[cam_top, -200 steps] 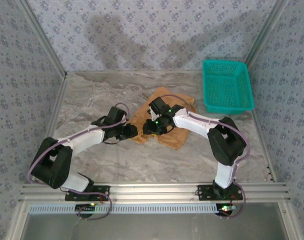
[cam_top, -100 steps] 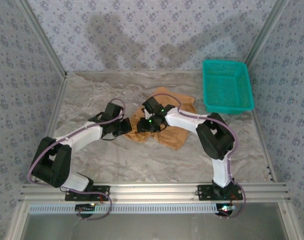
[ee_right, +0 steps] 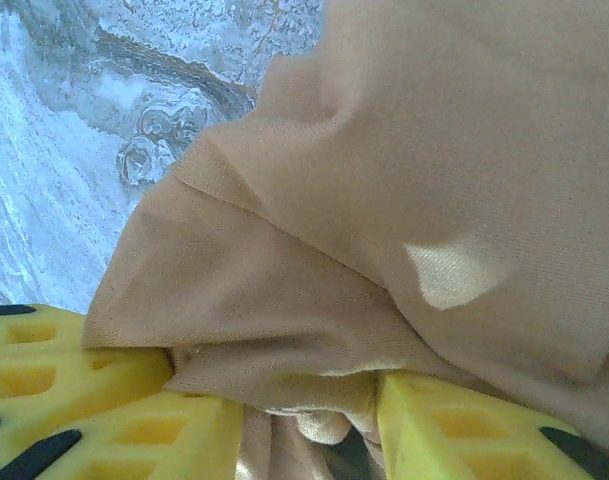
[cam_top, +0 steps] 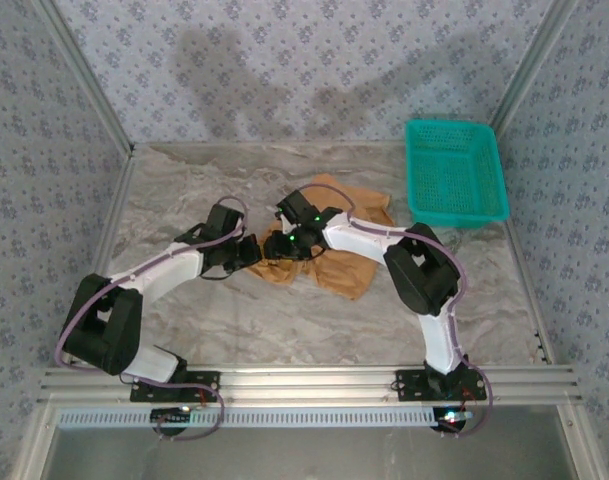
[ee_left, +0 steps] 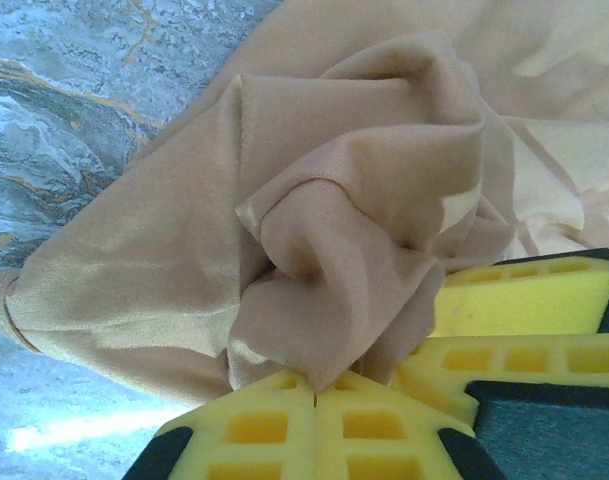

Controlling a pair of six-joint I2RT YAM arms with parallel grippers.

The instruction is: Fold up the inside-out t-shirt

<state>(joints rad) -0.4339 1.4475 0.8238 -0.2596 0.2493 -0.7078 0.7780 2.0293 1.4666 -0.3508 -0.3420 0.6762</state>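
— Where do we find the inside-out t-shirt [cam_top: 349, 268]?
— Crumpled at the centre of the top view, on the marbled table [cam_top: 184, 190] (teal basket [cam_top: 454, 170] at upper right). Our left gripper [ee_left: 316, 385], pads pressed together, pinches a bunched fold. Our right gripper [ee_right: 304, 415], jaws part-way apart, is still closing on loose cloth.
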